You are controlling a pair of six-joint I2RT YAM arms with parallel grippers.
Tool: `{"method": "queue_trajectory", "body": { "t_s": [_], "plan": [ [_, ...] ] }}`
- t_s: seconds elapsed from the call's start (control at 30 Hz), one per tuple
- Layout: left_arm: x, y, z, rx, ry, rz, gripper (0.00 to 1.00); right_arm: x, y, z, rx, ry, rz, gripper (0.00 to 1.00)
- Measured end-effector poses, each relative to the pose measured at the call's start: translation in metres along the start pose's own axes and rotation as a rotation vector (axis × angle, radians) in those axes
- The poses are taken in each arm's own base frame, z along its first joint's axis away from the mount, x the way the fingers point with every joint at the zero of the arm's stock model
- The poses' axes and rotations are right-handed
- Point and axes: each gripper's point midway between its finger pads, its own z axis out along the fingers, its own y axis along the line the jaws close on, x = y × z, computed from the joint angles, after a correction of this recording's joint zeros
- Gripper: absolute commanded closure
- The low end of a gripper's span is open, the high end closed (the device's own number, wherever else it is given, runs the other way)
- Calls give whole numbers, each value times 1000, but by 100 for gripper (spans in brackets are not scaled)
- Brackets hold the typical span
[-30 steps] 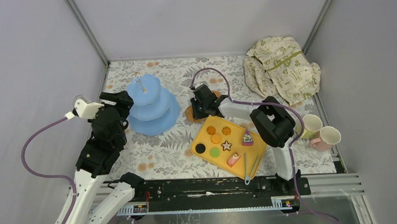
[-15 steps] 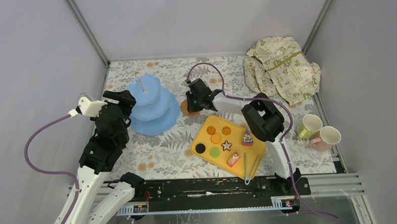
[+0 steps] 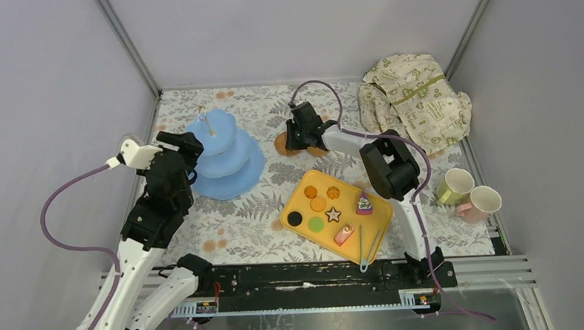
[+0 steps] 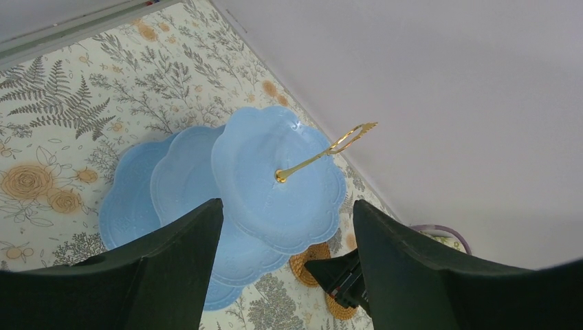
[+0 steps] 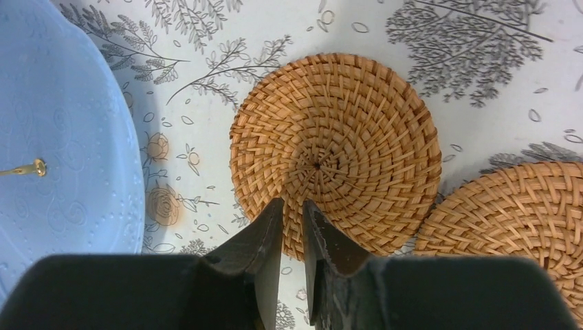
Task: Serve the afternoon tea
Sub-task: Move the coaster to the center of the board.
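The light-blue three-tier stand (image 3: 224, 157) (image 4: 275, 179) is bare and stands at the left. My left gripper (image 3: 178, 144) (image 4: 287, 204) hovers open just left of it, holding nothing. One woven coaster (image 3: 281, 145) (image 5: 337, 151) lies right of the stand. My right gripper (image 3: 300, 131) (image 5: 292, 201) has its jaws nearly together, tips pinched on that coaster's near part. The second coaster (image 3: 320, 150) (image 5: 515, 213) lies beside it. Toy pastries (image 3: 333, 214) sit on the yellow tray. Two pale cups (image 3: 457, 184) (image 3: 485, 201) stand at the right edge.
The yellow tray (image 3: 350, 203) with tongs (image 3: 367, 247) lies in the front middle. A crumpled cream cloth (image 3: 413, 100) fills the back right corner. Walls close in on the left, back and right.
My right gripper has swung back and right, and the coaster under its tips has slid away from the tray with it. The left arm has barely shifted.
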Motion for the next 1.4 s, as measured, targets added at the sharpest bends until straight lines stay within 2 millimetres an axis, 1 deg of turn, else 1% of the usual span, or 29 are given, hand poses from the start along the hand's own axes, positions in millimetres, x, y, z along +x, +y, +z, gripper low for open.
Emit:
{"method": "queue_trajectory", "body": {
  "t_s": [0.13,0.37,0.57,1.1,1.23,1.4],
  "plan": [
    [0,0,0,1,0,0,24,-2,-11,-4,5,-22,26,75],
    [0,0,0,1,1,-1,24,4,-26,-15,16,-36,56,75],
    [1,-1,0,3,2,-1,24,5,-44,-25,40,-38,87,75],
    [2,-1,1,6,1,-4,24,4,-78,-39,84,-50,136,75],
    [2,-1,1,6,1,-4,24,3,-82,-41,88,-51,141,75],
    [1,-1,1,8,0,-4,24,3,-81,-41,83,-48,141,75]
  ]
}}
